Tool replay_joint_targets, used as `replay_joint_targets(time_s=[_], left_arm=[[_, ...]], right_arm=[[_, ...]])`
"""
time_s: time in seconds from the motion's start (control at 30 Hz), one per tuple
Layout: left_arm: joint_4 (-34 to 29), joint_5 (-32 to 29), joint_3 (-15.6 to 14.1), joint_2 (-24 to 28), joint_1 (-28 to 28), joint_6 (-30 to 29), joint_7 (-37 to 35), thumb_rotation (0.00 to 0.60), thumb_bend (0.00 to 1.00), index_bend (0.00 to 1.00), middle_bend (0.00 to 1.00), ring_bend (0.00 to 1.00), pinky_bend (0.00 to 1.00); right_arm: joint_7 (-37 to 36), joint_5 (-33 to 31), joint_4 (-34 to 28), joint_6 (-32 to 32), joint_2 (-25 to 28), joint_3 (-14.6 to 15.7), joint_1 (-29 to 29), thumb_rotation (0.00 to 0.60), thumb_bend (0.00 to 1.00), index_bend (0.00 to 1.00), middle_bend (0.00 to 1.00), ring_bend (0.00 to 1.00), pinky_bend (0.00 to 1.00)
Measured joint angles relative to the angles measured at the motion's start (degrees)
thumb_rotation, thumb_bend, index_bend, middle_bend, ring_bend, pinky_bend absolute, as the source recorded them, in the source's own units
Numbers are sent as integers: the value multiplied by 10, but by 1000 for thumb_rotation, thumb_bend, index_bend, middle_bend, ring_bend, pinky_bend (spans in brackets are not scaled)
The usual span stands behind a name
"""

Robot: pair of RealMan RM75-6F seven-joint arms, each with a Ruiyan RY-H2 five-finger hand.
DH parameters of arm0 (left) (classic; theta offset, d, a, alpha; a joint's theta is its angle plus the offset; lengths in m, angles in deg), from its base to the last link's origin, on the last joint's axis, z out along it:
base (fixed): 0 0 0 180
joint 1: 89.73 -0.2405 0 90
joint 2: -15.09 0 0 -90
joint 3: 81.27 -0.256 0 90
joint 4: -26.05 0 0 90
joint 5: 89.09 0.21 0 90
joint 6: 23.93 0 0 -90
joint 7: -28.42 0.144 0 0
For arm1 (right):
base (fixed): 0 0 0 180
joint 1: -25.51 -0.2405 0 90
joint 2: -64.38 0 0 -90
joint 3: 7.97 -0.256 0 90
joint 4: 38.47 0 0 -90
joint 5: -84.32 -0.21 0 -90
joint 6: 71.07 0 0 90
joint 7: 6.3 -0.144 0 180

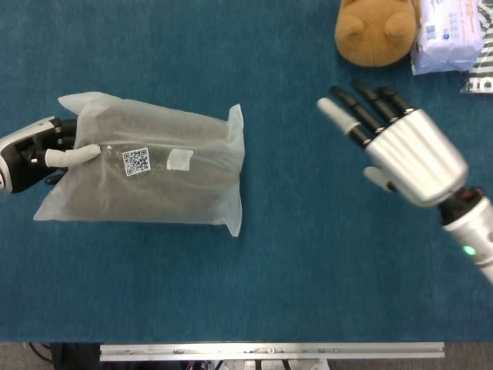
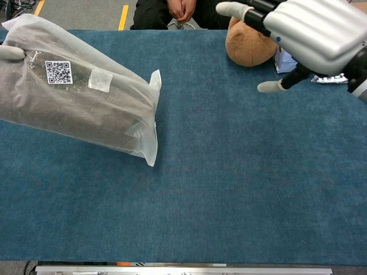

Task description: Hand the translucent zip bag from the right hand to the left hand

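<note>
The left hand grips the bag at its left end, a pale finger laid across the front of the film and dark fingers behind it; in the chest view only a fingertip shows at the frame's edge, pressed on the bag. The bag is translucent, with a dark mass inside, a QR label and a small white sticker on its face. It hangs tilted, its right end lower and just over the blue counter; whether that corner touches the cloth cannot be told. The right hand is well apart from the bag, off to the right, fingers spread and straight, holding nothing. In the chest view the same hand hovers above the counter in front of a brown plush bear. Beside the bear in the head view lies a white packet. A seated person shows beyond the counter's far edge.
</note>
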Motion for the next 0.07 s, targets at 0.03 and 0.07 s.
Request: replay_joint_targets(time_s=[0.03,0.07], left_arm=[[-1,0,1,0,0,1,0,600,484,631,708,754,974],[-2,-1,2,1,0,2,1,600,484,631,708,754,974]], right_arm=[[-8,4,3,-5,7,2,6,600,19,0,83,79,225],[-13,7,5,-9,11,3,10,600,19,0,83,79,225]])
